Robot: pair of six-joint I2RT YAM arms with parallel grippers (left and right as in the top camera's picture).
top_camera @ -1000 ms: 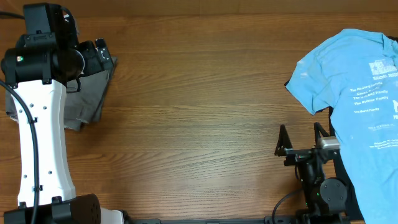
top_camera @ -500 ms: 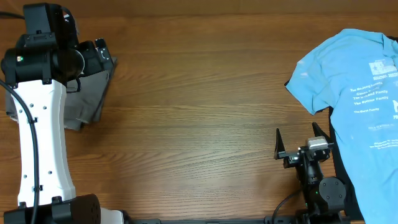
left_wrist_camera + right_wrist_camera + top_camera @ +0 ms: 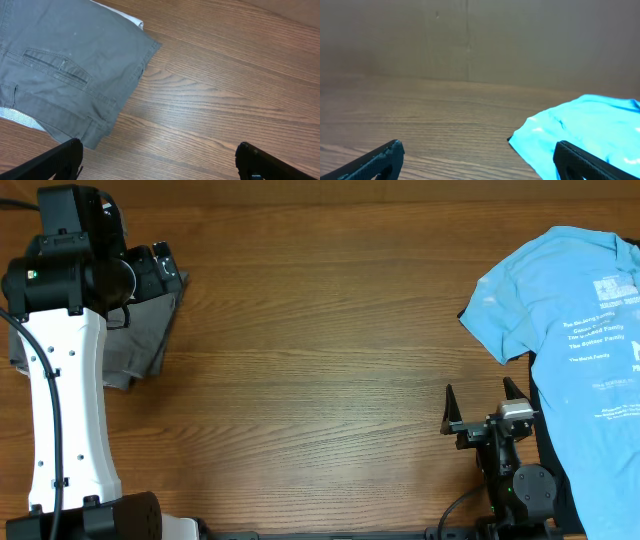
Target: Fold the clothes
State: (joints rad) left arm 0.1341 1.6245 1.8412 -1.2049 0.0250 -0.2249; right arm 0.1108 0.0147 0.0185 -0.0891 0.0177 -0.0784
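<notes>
The clothes, dark grey shorts (image 3: 145, 330) with a slit back pocket (image 3: 57, 67), lie folded at the table's far left, partly hidden under my left arm (image 3: 65, 380) in the overhead view. In the left wrist view the shorts (image 3: 75, 55) fill the upper left. My left gripper (image 3: 160, 165) hangs open above bare wood just right of their corner, holding nothing. My right gripper (image 3: 481, 406) stands open near the front right, well above the table, with nothing between its fingers (image 3: 375, 161).
A light blue T-shirt (image 3: 570, 300) with white print is spread at the right, and its sleeve (image 3: 575, 132) lies just ahead of the right finger. Dark cloth (image 3: 545, 435) shows under its lower edge. A white layer (image 3: 22, 116) peeks from beneath the shorts.
My right gripper has turned slightly in place and stays open. The left arm and the shorts have not moved.
</notes>
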